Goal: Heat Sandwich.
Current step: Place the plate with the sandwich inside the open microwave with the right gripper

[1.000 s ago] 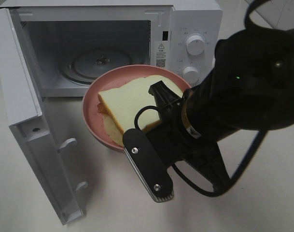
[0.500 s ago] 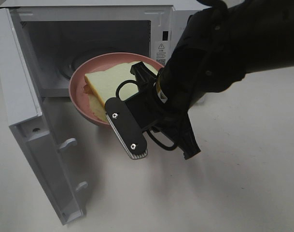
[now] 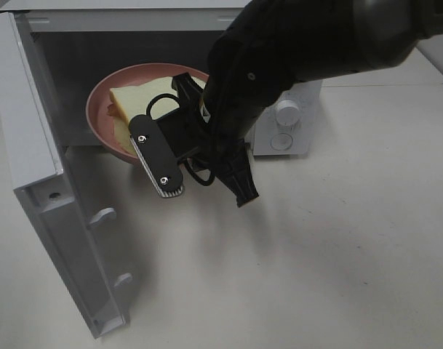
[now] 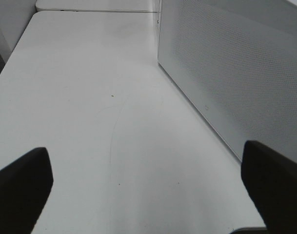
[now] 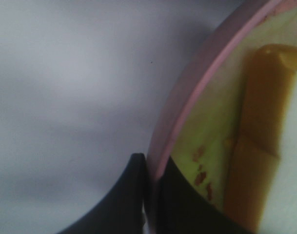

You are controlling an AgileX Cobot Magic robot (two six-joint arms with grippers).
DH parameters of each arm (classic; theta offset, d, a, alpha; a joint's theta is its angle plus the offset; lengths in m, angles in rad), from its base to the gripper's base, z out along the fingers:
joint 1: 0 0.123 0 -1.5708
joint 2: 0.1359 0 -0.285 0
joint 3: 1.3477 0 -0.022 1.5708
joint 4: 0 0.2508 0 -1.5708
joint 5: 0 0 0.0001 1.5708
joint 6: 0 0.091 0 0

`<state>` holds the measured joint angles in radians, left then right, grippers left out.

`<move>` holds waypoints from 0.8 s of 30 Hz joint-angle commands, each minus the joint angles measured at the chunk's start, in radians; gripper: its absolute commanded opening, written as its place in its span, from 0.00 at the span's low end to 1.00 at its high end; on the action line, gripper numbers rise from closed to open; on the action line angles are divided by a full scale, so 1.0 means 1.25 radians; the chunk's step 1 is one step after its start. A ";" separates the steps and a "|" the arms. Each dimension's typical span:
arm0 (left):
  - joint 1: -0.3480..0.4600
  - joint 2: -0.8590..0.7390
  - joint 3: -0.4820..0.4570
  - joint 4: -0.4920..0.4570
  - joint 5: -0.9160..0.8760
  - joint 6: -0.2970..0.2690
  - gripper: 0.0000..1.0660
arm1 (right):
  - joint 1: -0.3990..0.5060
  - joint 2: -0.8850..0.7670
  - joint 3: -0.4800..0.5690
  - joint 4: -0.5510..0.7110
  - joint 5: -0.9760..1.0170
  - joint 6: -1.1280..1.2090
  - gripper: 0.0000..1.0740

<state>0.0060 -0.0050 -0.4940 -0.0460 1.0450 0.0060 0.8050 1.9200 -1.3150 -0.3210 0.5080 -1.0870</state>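
Note:
The sandwich [image 3: 136,99], pale bread with orange-yellow filling, lies on a round pink plate [image 3: 96,97]. The plate hangs in the mouth of the open white microwave [image 3: 134,20]. My right gripper [image 3: 180,83] is shut on the plate's near rim, and the black arm covers the plate's right side. In the right wrist view its jaws [image 5: 152,190] pinch the pink rim [image 5: 187,102], with the sandwich [image 5: 258,146] just beyond. My left gripper [image 4: 148,190] is open over bare table beside the microwave's side wall [image 4: 236,73]; it does not show in the exterior view.
The microwave door [image 3: 32,145] stands swung open at the left, reaching toward the front of the white table [image 3: 337,240]. Two control knobs [image 3: 283,113] show on the microwave's right panel, partly behind the arm.
My right arm has carried the plate with the sandwich up and left, from in front of the microwave into its opening. The left gripper has stayed open.

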 commanded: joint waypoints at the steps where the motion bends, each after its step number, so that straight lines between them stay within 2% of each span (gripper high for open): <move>1: 0.001 -0.016 0.002 0.000 -0.007 0.000 0.92 | -0.023 0.030 -0.057 0.081 0.001 -0.082 0.00; 3: 0.001 -0.016 0.002 0.000 -0.007 0.000 0.92 | -0.031 0.042 -0.076 0.106 0.014 -0.107 0.00; 6: 0.001 -0.016 0.002 0.000 -0.007 0.000 0.92 | -0.051 0.079 -0.153 0.156 0.052 -0.152 0.00; 7: 0.001 -0.016 0.002 0.000 -0.007 0.000 0.92 | -0.051 0.079 -0.153 0.156 0.052 -0.152 0.00; 11: 0.001 -0.016 0.002 0.000 -0.007 0.000 0.92 | -0.067 0.134 -0.248 0.164 0.077 -0.152 0.00; 24: 0.001 -0.016 0.002 0.000 -0.007 0.000 0.92 | -0.104 0.269 -0.432 0.162 0.094 -0.143 0.00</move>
<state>0.0060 -0.0050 -0.4940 -0.0460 1.0450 0.0060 0.6750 2.2610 -1.8400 -0.1150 0.6450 -1.2570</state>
